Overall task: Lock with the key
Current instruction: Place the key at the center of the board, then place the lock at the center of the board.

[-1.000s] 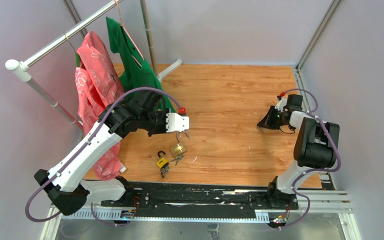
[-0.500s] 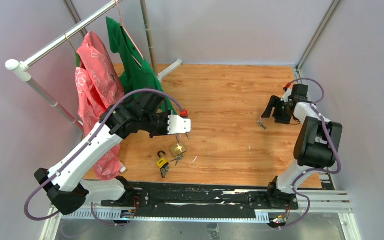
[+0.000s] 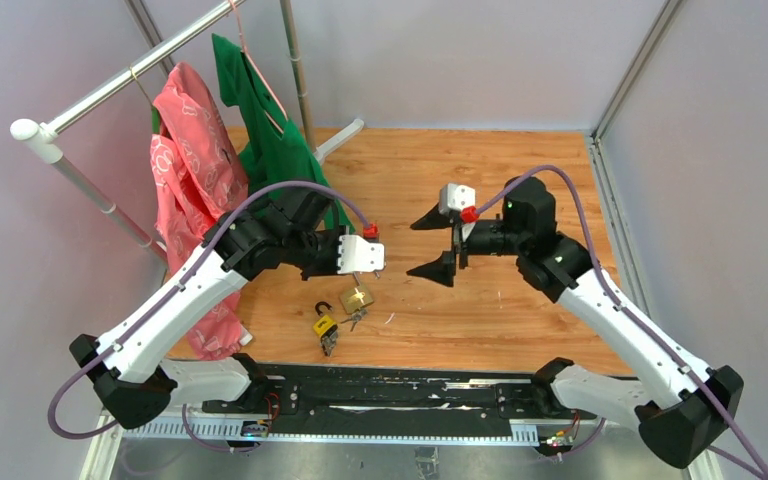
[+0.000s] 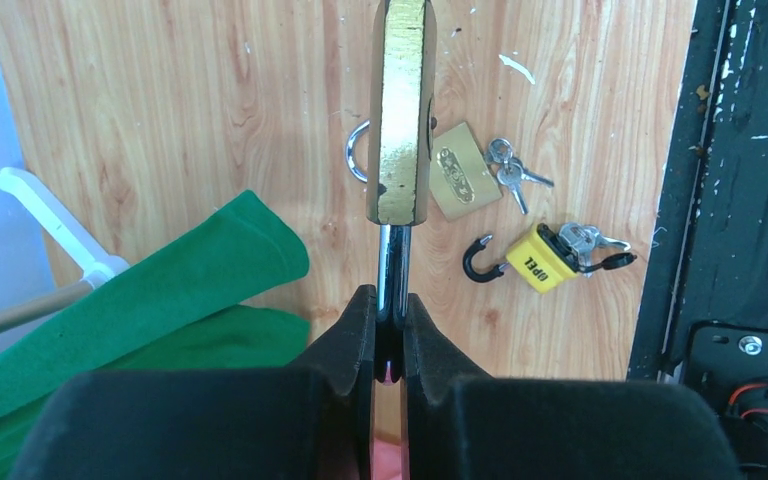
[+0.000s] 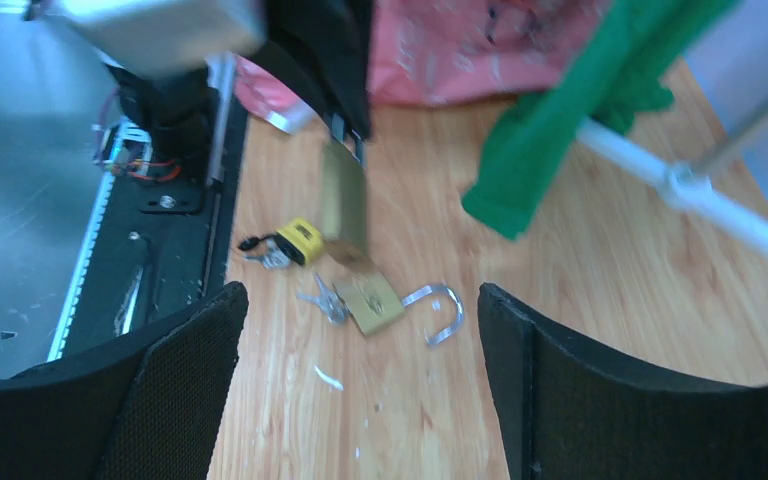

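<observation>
Two arms, top view: left jaws hang over the near middle of the tabletop [image 3: 480, 170]. Right jaws face them from just to the right, spread wide and holding nothing.
Locks, top view: loose brass padlock [image 3: 357, 298] and yellow padlock [image 3: 325, 325] lie close together on the wood below the left jaws.
Left wrist view: left jaws are pinched on the shackle of the held brass padlock [image 4: 400, 110], its body clear of the wood. Keys [image 4: 512, 172] lie at the loose brass padlock's end; green garment [image 4: 160, 290] is at the left.
Right wrist view: right jaws are open and empty. The held brass padlock is blurred, above the loose brass padlock, whose shackle is open.
</observation>
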`<state>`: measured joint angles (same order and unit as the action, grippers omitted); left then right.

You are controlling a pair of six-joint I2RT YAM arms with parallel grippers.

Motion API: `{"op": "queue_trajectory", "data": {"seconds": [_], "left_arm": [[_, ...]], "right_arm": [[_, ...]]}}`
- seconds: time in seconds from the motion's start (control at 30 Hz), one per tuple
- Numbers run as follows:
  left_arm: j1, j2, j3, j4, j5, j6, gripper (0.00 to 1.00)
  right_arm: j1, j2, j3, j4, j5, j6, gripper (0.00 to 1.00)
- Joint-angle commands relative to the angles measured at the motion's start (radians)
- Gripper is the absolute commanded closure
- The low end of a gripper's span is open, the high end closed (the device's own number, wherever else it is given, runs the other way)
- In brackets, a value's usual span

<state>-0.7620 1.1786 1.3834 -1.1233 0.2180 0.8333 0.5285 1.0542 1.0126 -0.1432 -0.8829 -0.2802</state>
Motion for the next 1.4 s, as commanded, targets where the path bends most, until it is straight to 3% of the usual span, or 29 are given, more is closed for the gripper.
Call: {"op": "queue_trajectory", "data": {"seconds": [0.0, 0.27, 0.47, 0.67, 0.77, 0.83, 0.93, 0.97, 1.0, 1.03, 1.27, 1.37], "left_arm": [[-0.01, -0.024, 0.018, 0.066, 0.045, -0.028, 1.0], [-0.01, -0.023, 0.019, 0.069, 0.04, -0.043, 1.0], [-0.01, -0.023, 0.009, 0.086, 0.035, -0.058, 1.0], [-0.01, -0.02, 0.005, 0.094, 0.05, -0.075, 1.0], [-0.01, -0.017, 0.005, 0.097, 0.057, -0.084, 1.0], [-0.01, -0.018, 0.006, 0.106, 0.056, -0.094, 1.0], [-0.01, -0.025, -0.005, 0.135, 0.054, -0.118, 0.98], [-0.01, -0.032, -0.016, 0.161, 0.039, -0.153, 0.71], [-0.01, -0.04, -0.034, 0.195, 0.018, -0.212, 0.12], [-0.01, -0.047, -0.051, 0.221, -0.001, -0.241, 0.02], [0.026, -0.109, -0.175, 0.424, -0.213, -0.513, 0.0], [0.05, -0.134, -0.261, 0.48, -0.24, -0.65, 0.0]], "right_arm": [[0.139, 0.063, 0.042, 0.051, 0.017, -0.074, 0.14], [0.263, 0.203, 0.113, 0.012, 0.065, -0.098, 0.21], [0.289, 0.227, 0.078, 0.13, 0.155, -0.01, 0.39], [0.291, 0.234, 0.07, 0.134, 0.174, 0.0, 0.52], [0.297, 0.248, 0.084, 0.109, 0.18, -0.005, 0.69], [0.298, 0.255, 0.101, 0.081, 0.189, 0.001, 0.97], [0.285, 0.247, 0.094, 0.085, 0.223, 0.035, 1.0], [0.268, 0.241, 0.085, 0.098, 0.237, 0.07, 1.0], [0.244, 0.234, 0.073, 0.113, 0.247, 0.108, 1.0], [0.214, 0.224, 0.057, 0.129, 0.264, 0.179, 1.0], [-0.185, 0.155, -0.251, 0.37, 0.41, 0.77, 1.0], [-0.327, 0.203, -0.364, 0.475, 0.444, 0.918, 1.0]]}}
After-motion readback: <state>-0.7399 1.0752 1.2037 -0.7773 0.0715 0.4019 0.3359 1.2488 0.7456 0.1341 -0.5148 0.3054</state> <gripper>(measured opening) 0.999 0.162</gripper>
